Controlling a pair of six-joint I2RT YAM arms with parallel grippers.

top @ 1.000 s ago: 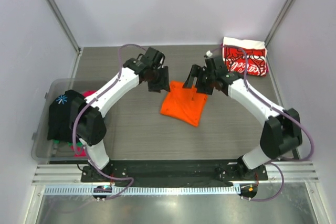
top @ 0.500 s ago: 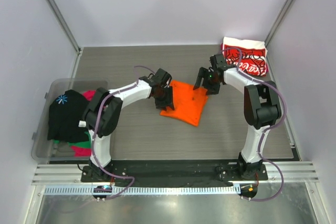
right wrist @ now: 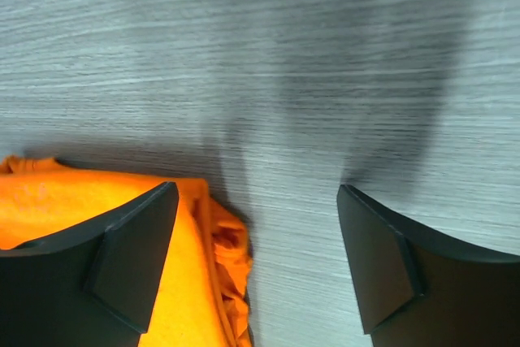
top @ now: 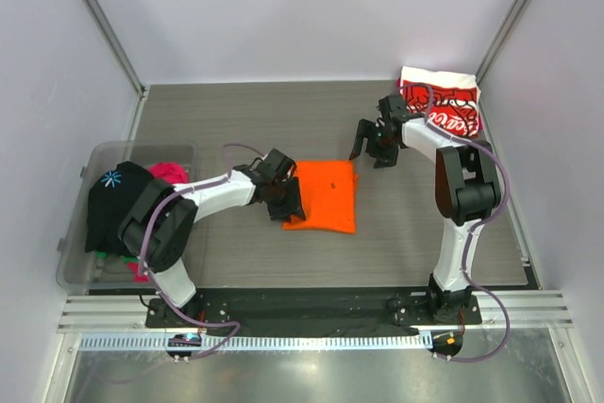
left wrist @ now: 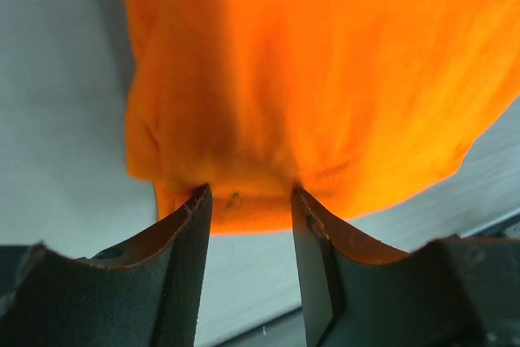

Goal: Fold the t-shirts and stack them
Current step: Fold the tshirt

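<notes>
A: surface and room?
B: I see a grey wood-grain table (top: 236, 129), pale walls (top: 311, 16) on three sides and metal posts (top: 102, 21) in the far corners. There's a clear bin (top: 142, 146) at the left edge

A: shirts?
B: orange tee (top: 326, 197) is folded flat mid-table. Coca-Cola tee (top: 444, 106) is folded in the far right corner, well apart from it. A black, pink and green pile (top: 121, 214) sits in the bin

A: grippers?
B: right gripper (right wrist: 256, 193) has its jaws wide apart with nothing in them, over bare table beside the orange tee's corner. left gripper (left wrist: 248, 193) is at the tee's left edge, jaws partway in with the hem bunched between them

A: pinched?
B: I can't tell. The wrist view is blurred, and from above the gripper hides that edge. The pile is mostly under black cloth, so I can't count it
</notes>
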